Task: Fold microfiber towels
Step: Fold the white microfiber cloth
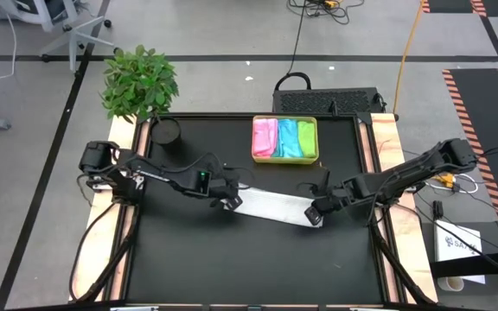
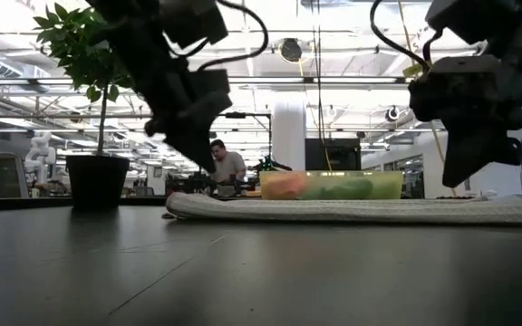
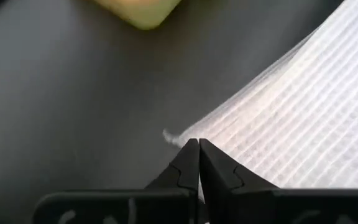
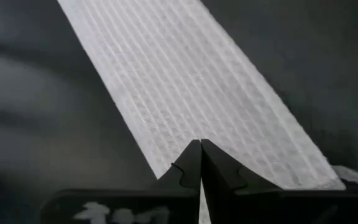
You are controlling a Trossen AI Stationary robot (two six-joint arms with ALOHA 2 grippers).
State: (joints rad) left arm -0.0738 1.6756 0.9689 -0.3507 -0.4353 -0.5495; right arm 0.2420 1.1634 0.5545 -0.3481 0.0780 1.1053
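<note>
White towel: a white ribbed microfiber towel [image 1: 271, 206] lies folded into a long narrow strip on the black table top [image 1: 232, 268], running slantwise between the two arms.
Left gripper: the left gripper [image 1: 228, 202] sits at the strip's left end, its dark fingers [image 3: 188, 167] pressed together right at the cloth's corner; whether they pinch the cloth, I cannot tell.
Right gripper: the right gripper [image 1: 316, 213] is at the strip's right end, fingers [image 4: 191, 163] closed tip to tip over the towel's edge; a grip on the cloth cannot be made out.
Tray: a rigid yellow-green plastic tray [image 1: 254, 138] at the table's far edge holds folded pink [image 1: 265, 138], light blue [image 1: 287, 138] and lime green [image 1: 304, 140] towels side by side.
Plant: a leafy green potted plant [image 1: 139, 81] stands at the far left corner.
Background: a person [image 2: 228, 166] sits beyond the table.
</note>
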